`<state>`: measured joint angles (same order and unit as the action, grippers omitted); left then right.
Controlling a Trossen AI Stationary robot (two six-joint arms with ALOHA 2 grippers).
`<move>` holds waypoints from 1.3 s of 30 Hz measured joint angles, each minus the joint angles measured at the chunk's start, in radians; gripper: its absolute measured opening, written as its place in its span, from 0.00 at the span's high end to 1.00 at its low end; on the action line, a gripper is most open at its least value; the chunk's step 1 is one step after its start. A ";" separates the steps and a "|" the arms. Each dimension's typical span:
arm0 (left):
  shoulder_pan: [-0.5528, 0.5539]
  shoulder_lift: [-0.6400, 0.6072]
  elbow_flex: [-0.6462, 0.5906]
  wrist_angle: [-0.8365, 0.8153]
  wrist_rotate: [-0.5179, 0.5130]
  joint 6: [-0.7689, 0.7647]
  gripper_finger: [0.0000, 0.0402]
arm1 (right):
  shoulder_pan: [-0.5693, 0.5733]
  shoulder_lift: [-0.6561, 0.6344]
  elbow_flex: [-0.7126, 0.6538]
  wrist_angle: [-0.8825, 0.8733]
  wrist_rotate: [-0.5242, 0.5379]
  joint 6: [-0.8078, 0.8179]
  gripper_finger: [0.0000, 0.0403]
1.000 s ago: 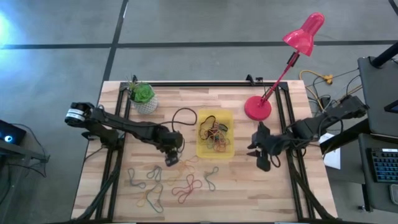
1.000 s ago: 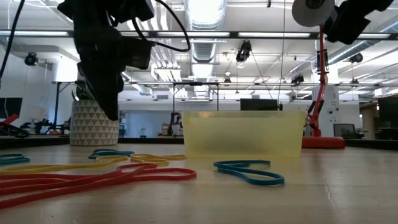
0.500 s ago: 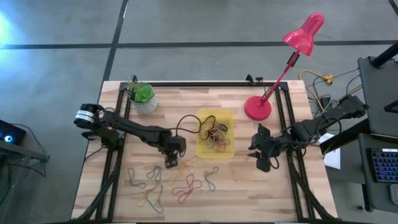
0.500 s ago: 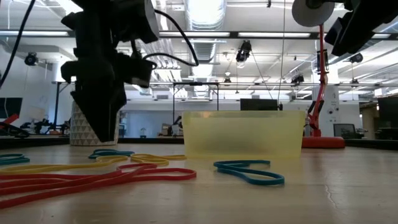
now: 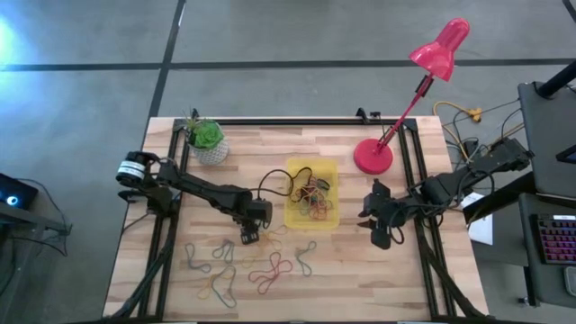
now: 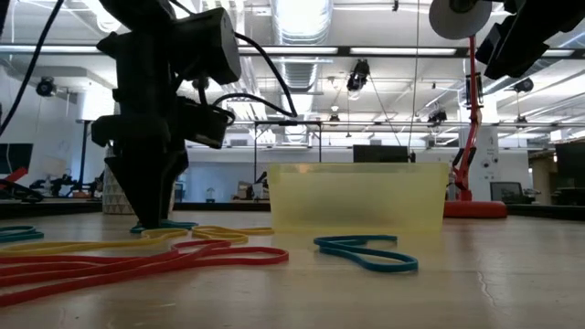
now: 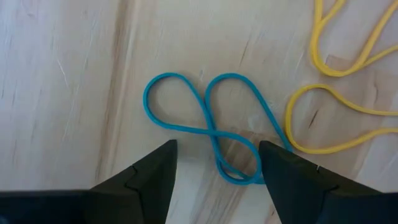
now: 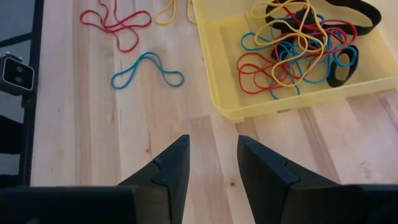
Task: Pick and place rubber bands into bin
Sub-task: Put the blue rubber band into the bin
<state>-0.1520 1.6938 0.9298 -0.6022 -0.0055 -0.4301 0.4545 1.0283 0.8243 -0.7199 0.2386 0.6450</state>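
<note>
1. The step in hand looks like a pick: the left gripper [image 5: 249, 236] is low over the bench [image 5: 360, 279], just off the left side of the bin [image 5: 329, 169], with its jaws about half open and pointing down.
2. In the left wrist view, a blue rubber band [image 7: 208, 127] twisted into a figure 8 lies flat on the wood, its near loop between the 2 dark fingers [image 7: 149, 180]. Nothing is gripped yet.
3. A yellow rubber band [image 7: 329, 99] lies right beside the blue one and meets it at 1 end, so a careless close could catch both.
4. The bin sits mid-bench and already holds a tangle of red, yellow, blue and black bands [image 8: 298, 43].
5. More loose bands [image 5: 243, 265] are scattered on the bench in front of the bin, so much of the task seems left to do.
6. The right gripper [image 5: 382, 229] waits to the right of the bin, above the bench, jaws partly apart and holding nothing.
7. The next move, as I judge it, calls for settling the left fingertips onto the wood astride the blue strand, pinching it shut, then lifting and carrying it over the bin's rim.
8. The band is thin and floppy, so the tips must reach the surface or it will slip out.
</note>
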 joint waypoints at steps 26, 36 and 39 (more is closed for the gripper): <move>0.000 -0.017 0.004 0.039 -0.033 -0.008 1.00 | 0.000 0.000 0.002 0.026 -0.003 0.037 0.70; 0.003 -0.145 0.035 0.054 -0.124 -0.006 1.00 | 0.000 0.000 0.002 0.030 -0.003 0.053 0.70; 0.004 -0.204 0.031 0.086 -0.146 -0.006 1.00 | 0.000 0.000 0.002 0.034 -0.003 0.055 0.70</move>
<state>-0.1485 1.4901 0.9609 -0.5165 -0.1515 -0.4358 0.4541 1.0279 0.8265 -0.6860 0.2359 0.6998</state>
